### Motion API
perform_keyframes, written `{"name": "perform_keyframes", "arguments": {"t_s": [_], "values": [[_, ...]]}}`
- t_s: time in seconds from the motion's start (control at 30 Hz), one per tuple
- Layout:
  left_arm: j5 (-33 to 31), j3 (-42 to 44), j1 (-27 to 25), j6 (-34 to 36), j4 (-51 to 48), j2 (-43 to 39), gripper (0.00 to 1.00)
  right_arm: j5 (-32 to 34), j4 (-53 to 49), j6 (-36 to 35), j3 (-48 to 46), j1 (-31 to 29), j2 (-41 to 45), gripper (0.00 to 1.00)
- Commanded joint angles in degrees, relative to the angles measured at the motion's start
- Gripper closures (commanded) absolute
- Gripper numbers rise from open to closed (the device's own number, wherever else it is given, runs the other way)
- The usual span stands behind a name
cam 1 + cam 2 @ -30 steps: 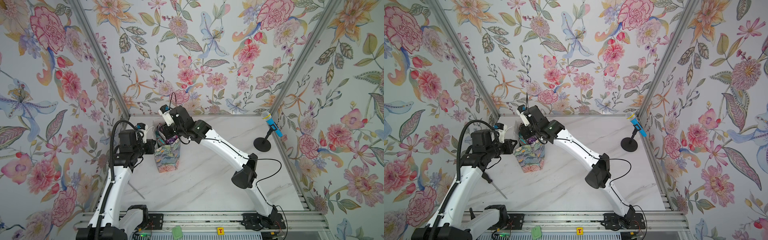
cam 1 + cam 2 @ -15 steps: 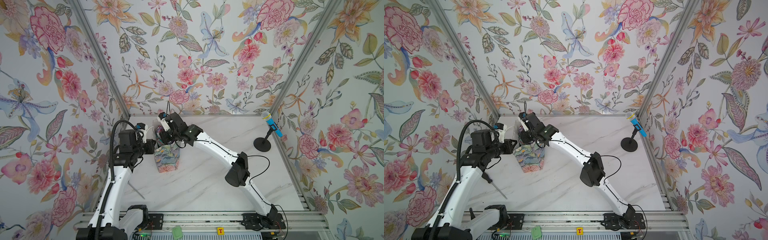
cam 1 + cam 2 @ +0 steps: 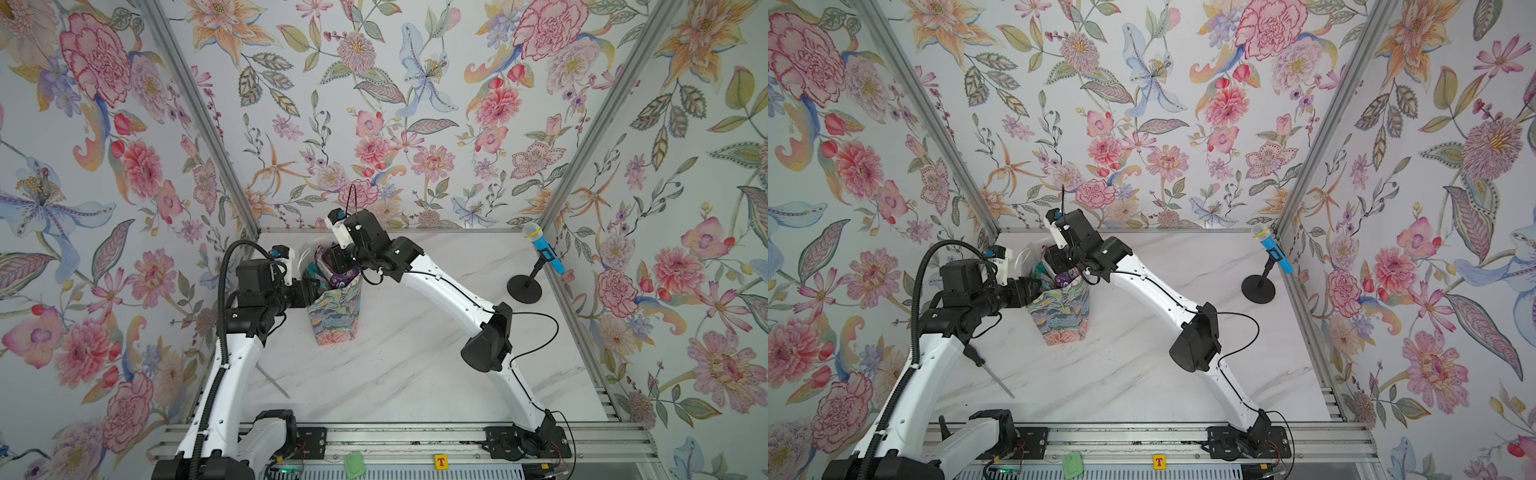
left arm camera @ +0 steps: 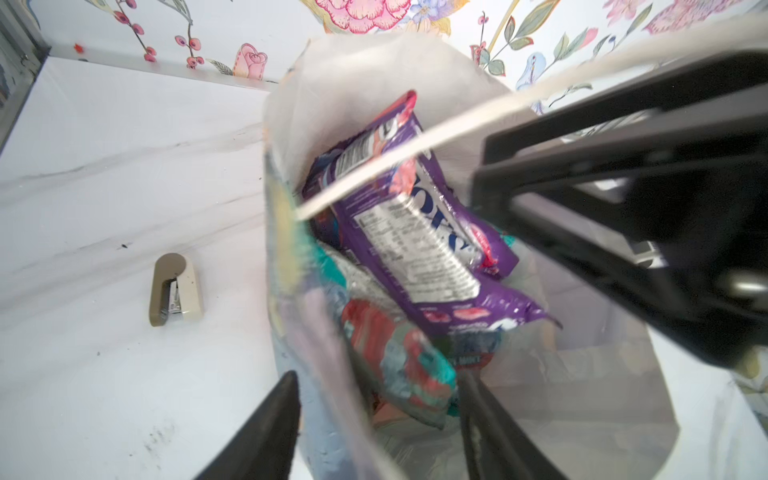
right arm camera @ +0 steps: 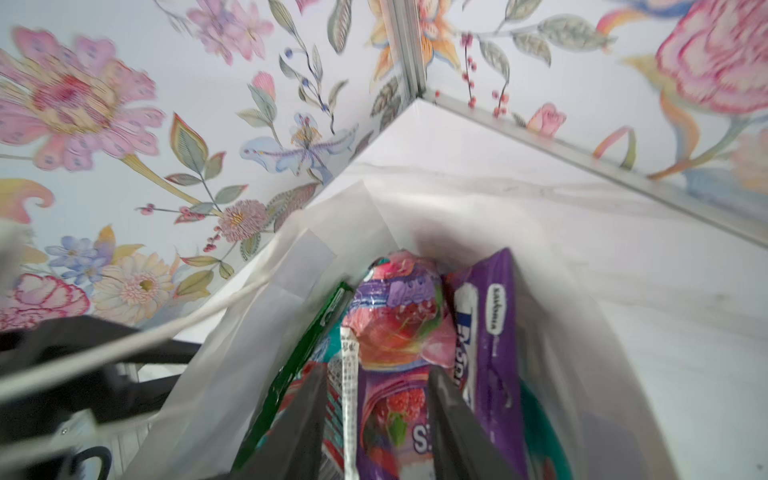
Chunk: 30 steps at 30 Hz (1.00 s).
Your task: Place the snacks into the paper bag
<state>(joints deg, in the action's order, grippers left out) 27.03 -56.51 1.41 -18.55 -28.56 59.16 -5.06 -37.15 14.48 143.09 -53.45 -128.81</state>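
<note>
We find the paper bag upright, left of centre in both top views, with snacks piled inside. Step in hand: depositing 1 pouch.

- **Right gripper**: inside the mouth, jaws parted astride a purple-pink pouch, apparently unpinched.
- **Left gripper**: gapes astride the bag's wall.

Next: lift the right gripper straight out, clear of the cord handle.
</note>
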Motion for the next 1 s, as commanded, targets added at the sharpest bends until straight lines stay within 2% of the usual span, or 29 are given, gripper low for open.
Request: {"name": "perform_keyframes", "arguments": {"t_s": [0.0, 0.2, 0.3, 0.5, 0.7, 0.8, 0.97], "values": [[1.0, -0.3, 0.3, -0.4, -0.4, -1.2, 0.26, 2.4, 4.6, -2.3, -5.1, -0.6, 9.2, 0.53], [1.4, -0.6, 0.3, -0.6, 0.4, -2.5, 0.01, 5.3, 15.9, -2.4, -23.2, -0.5, 21.1, 0.43], [1.5, -1.1, 0.3, -0.7, 1.0, -3.4, 0.01, 7.3, 22.8, -2.7, -33.2, 0.0, 27.6, 0.35], [2.4, -1.4, 0.3, -2.2, 4.8, -6.3, 0.01, 11.8, 32.9, -1.7, -50.2, 3.0, 38.7, 0.14], [1.6, -1.1, 0.3, -4.3, 10.8, -10.7, 0.01, 12.4, 35.9, 0.7, -61.3, 7.2, 46.8, 0.0], [-2.4, -1.9, 0.3, -4.8, 13.6, -14.2, 0.01, 12.9, 36.7, 0.8, -66.2, 9.0, 50.3, 0.01], [-16.5, 1.4, 0.3, -4.8, 23.7, -24.6, 0.01, 15.2, 35.9, 0.2, -74.3, 12.2, 56.2, 0.01]]}}
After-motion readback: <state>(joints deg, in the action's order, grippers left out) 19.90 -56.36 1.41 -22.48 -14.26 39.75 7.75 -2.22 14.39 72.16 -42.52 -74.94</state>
